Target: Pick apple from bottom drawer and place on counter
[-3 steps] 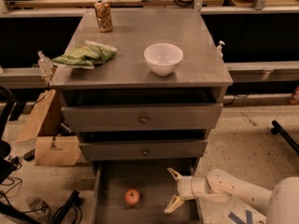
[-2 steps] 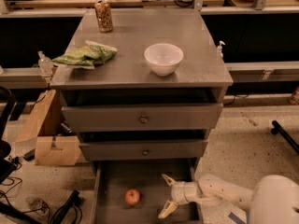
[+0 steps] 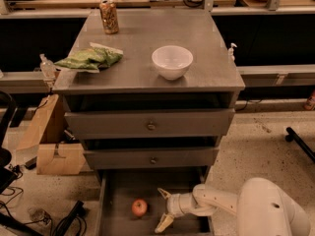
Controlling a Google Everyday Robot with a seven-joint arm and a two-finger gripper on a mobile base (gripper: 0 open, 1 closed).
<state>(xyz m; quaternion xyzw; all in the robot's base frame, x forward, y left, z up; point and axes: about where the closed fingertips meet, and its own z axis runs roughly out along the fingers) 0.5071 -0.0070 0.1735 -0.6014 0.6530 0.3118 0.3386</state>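
Observation:
The small red-orange apple (image 3: 139, 207) lies on the floor of the open bottom drawer (image 3: 114, 191), left of centre. My gripper (image 3: 162, 210) is inside the drawer just to the right of the apple, fingers spread open and pointing left toward it, a short gap away and holding nothing. The white arm reaches in from the lower right. The grey counter (image 3: 147, 53) is the cabinet top above the two shut upper drawers.
On the counter stand a white bowl (image 3: 172, 61), a green chip bag (image 3: 88, 59) and a drink can (image 3: 109, 16). A brown cardboard box (image 3: 49, 144) and cables lie on the floor at left. A wooden desk runs behind the cabinet.
My gripper has moved left inside the bottom drawer, closer to the apple. The apple has not moved.

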